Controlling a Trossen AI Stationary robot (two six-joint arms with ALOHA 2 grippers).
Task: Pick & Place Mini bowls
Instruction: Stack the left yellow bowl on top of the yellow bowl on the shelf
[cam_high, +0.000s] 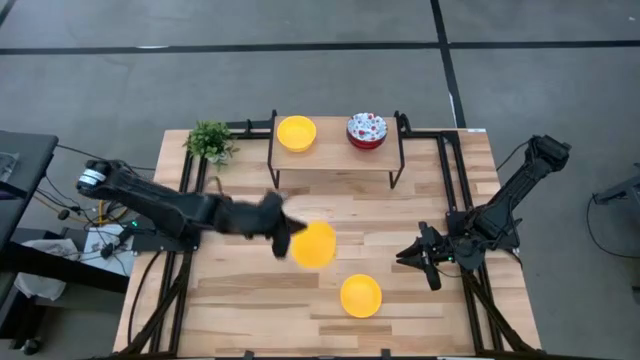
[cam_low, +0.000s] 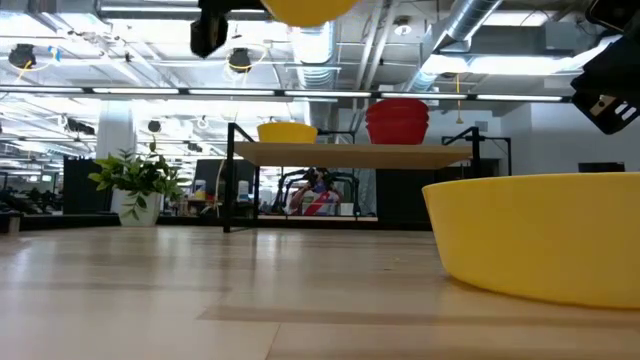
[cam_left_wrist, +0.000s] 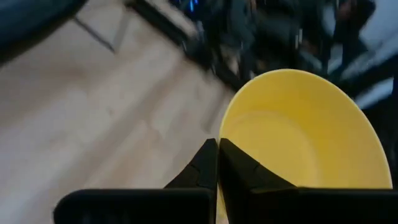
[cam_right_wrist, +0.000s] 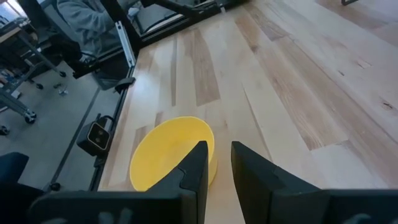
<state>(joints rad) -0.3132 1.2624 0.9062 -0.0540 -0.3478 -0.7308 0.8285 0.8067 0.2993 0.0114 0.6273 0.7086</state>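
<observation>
The pale wooden plank table (cam_high: 400, 215) fills the overhead view, with a low wooden shelf on dark metal legs (cam_high: 335, 158) standing at its far edge. On that shelf sit a plain yellow mini bowl (cam_high: 296, 132) and, well apart from it, a stack of mini bowls, the top one white inside with a red-and-dark floral pattern (cam_high: 366, 130); the level view shows only the stack's red outer walls, while from above its patterned inside is plain.

The dark left arm reaches in across the table's middle. Its left gripper (cam_high: 288, 238) is pinched tight on the rim of a second plain yellow mini bowl (cam_high: 315, 245), and only the level view shows that this bowl hangs high above the tabletop. The left wrist view gives the grip itself, fingers (cam_left_wrist: 239, 168) pressed together at the rim.

The right gripper (cam_high: 420, 257) waits near the table's right side, its fingers slightly apart with nothing between them. A third yellow mini bowl (cam_high: 361, 296) rests on the table near the front edge, just beside it.

A small green potted plant (cam_high: 210, 141) stands at the far left corner.
</observation>
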